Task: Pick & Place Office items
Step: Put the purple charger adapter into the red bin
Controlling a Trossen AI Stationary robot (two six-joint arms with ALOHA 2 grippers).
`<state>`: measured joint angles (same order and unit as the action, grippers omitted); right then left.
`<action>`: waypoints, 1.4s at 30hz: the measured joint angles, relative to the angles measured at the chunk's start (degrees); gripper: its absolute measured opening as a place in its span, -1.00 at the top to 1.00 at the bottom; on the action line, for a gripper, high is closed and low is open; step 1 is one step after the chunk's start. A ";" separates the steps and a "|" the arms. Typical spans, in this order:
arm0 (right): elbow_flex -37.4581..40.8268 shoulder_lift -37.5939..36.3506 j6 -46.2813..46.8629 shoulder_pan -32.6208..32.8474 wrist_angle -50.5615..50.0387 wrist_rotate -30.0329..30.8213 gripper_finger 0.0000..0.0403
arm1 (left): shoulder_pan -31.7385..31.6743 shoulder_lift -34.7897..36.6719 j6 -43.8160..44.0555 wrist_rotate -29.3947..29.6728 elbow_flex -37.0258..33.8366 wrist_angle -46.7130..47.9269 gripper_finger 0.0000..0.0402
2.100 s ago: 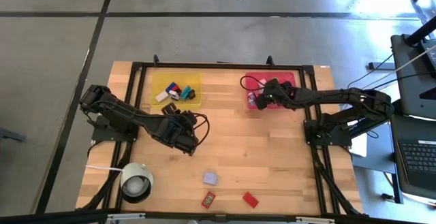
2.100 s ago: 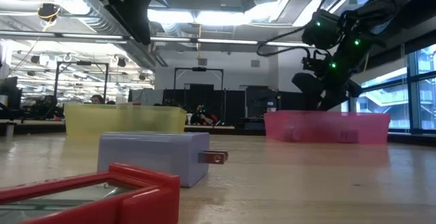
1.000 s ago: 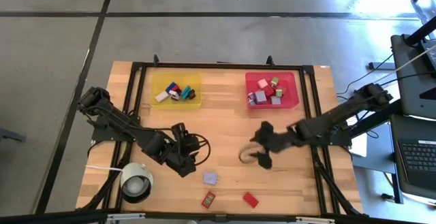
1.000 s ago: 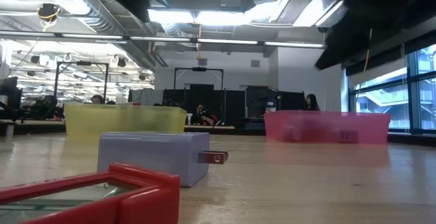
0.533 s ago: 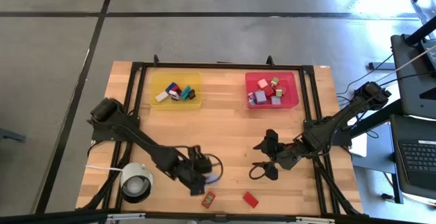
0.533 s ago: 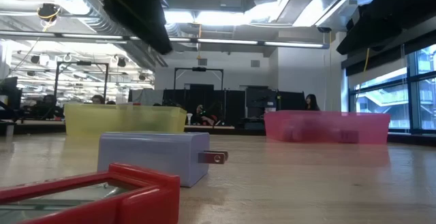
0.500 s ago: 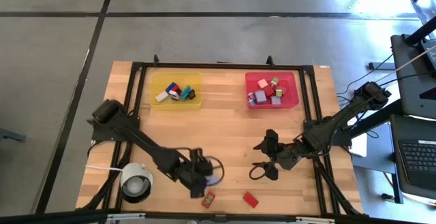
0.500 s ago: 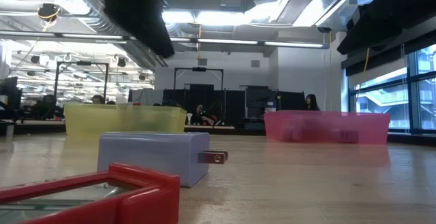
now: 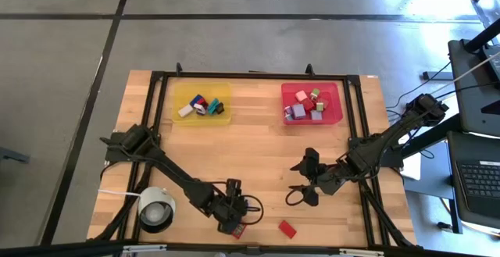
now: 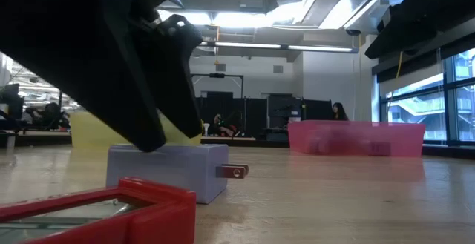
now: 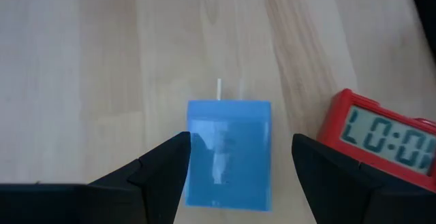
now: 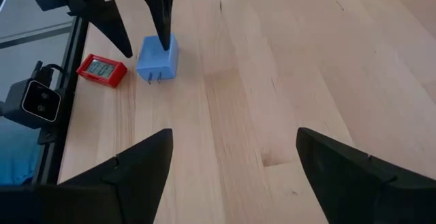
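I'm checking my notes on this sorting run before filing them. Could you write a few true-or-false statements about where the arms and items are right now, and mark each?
1. The left gripper is open, its fingers on either side of the blue plug adapter. True.
2. The red digital timer sits in the yellow tray. False: it lies on the table beside the adapter.
3. The right gripper holds a red block. False: it is open and holds nothing.
4. The red tray holds several small items. True.
5. The white cylinder stands between the two trays. False: it is near the table's front left corner.
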<state>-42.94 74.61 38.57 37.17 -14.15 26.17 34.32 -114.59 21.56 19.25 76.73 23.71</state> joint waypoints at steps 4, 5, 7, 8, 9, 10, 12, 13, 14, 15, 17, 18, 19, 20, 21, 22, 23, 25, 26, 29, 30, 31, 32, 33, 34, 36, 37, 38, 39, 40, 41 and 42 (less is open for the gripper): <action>-0.02 0.00 0.00 0.00 0.01 0.00 -0.56 | -0.32 0.00 -1.22 0.66 0.00 0.01 -0.26; -0.02 0.00 0.00 0.00 0.02 0.00 -0.56 | -0.45 0.00 -1.22 0.65 0.00 0.03 -0.26; -0.02 0.00 0.00 0.01 0.02 -0.02 -0.56 | -0.75 0.00 -1.20 0.65 0.00 0.07 -0.26; -0.02 0.00 0.00 0.02 0.00 -0.02 -0.56 | -0.88 -0.12 -1.20 0.45 0.00 0.06 -0.26; -0.02 0.00 0.00 0.00 0.00 -0.02 -0.56 | -1.07 -0.36 -1.06 0.15 0.02 -0.04 -0.26; -0.02 0.00 0.00 0.00 0.00 -0.02 -0.56 | -1.15 -0.65 -0.55 -0.27 0.03 -0.01 -0.26; -0.02 0.00 -0.02 0.00 0.00 -0.02 -0.56 | -1.48 -1.53 1.12 -2.19 0.02 -0.03 -0.26; -0.02 0.00 -0.02 0.00 0.00 -0.01 -0.56 | -1.57 -1.88 1.75 -3.23 0.02 -0.07 -0.26; -0.02 0.00 -0.02 0.00 0.01 -0.02 -0.56 | -1.69 -2.06 2.04 -3.88 0.01 -0.01 -0.26; -0.02 0.00 -0.02 0.00 0.01 -0.01 -0.56 | -1.80 -2.07 2.07 -4.10 0.00 0.01 -0.26; -0.02 0.00 -0.02 0.00 0.00 -0.02 -0.56 | -2.21 -1.95 1.46 -4.37 0.02 -0.31 -0.26; -0.02 0.00 -0.02 0.00 0.00 -0.02 -0.56 | -2.35 -1.95 1.40 -4.25 0.03 -0.26 -0.26; -0.02 0.00 -0.02 0.00 0.00 0.00 -0.56 | -2.36 -1.92 1.38 -3.98 0.02 -0.14 -0.25; -0.02 0.00 -0.02 0.00 0.00 0.00 -0.56 | -2.40 -1.92 1.36 -3.75 0.02 -0.15 -0.24; -0.02 0.00 -0.02 0.00 0.00 -0.02 -0.56 | -2.38 -1.89 1.36 -3.57 0.02 -0.20 -0.21; -0.02 0.00 -0.02 0.00 0.00 0.00 -0.56 | -2.36 -1.84 1.44 -3.46 0.02 -0.18 -0.17; -0.02 0.00 -0.02 0.00 0.00 -0.02 -0.56 | -2.36 -1.84 1.65 -3.35 0.04 -0.19 -0.13; -0.02 0.00 -0.02 0.00 0.00 -0.01 -0.56 | -2.39 -1.83 1.82 -3.26 0.02 -0.23 -0.05; -0.02 0.00 -0.01 0.00 0.02 -0.01 -0.56 | -2.43 -1.81 1.85 -2.88 0.03 -0.23 -0.02; -0.02 0.00 2.40 0.00 0.00 1.30 -0.56 | -2.47 -1.39 1.77 -0.22 0.02 0.18 -0.02; -0.02 0.00 4.07 -0.02 0.03 2.36 -0.56 | -2.56 -0.97 1.77 1.18 0.04 0.33 -0.02; -0.02 0.00 5.99 -0.07 0.02 3.40 -0.56 | -2.55 -0.35 1.73 3.05 0.20 1.24 -0.02; -0.02 0.00 8.07 -0.25 0.04 4.24 -0.56 | -2.57 0.27 1.71 4.97 0.61 2.44 -0.02; -0.02 0.00 10.12 -0.40 0.06 4.78 -0.56 | -2.60 0.88 1.66 7.38 1.21 3.53 -0.02; -0.02 0.00 12.13 -0.67 0.06 5.26 -0.56 | -2.60 1.59 1.56 10.23 1.80 4.78 -0.03; -0.02 0.00 15.49 -1.21 0.42 6.46 -0.56 | -2.62 2.96 1.18 17.40 2.84 6.61 -0.07; -0.02 0.00 17.09 -1.55 0.66 7.16 -0.56 | -2.62 3.65 0.90 21.21 3.24 6.91 -0.08; -0.02 0.00 18.70 -1.96 0.90 7.71 -0.56 | -2.62 4.41 0.34 25.28 3.46 6.92 -0.09; -0.02 0.00 20.19 -2.37 1.33 8.24 -0.56 | -2.62 5.02 -0.61 29.23 3.72 6.82 -0.09; -0.02 0.00 21.42 -2.83 2.01 8.55 -0.56 | -2.72 5.53 -1.47 33.28 3.82 6.08 -0.08; -0.02 0.00 22.19 -3.35 2.85 8.77 -0.56 | -2.86 5.90 -2.00 36.96 3.89 5.51 -0.08; -0.02 0.00 22.31 -3.88 4.10 8.78 -0.56 | -3.11 6.10 -2.25 39.70 3.89 5.09 -0.07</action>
<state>-42.96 74.61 60.88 33.29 -10.05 34.96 31.21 -108.49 19.31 58.94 80.62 28.80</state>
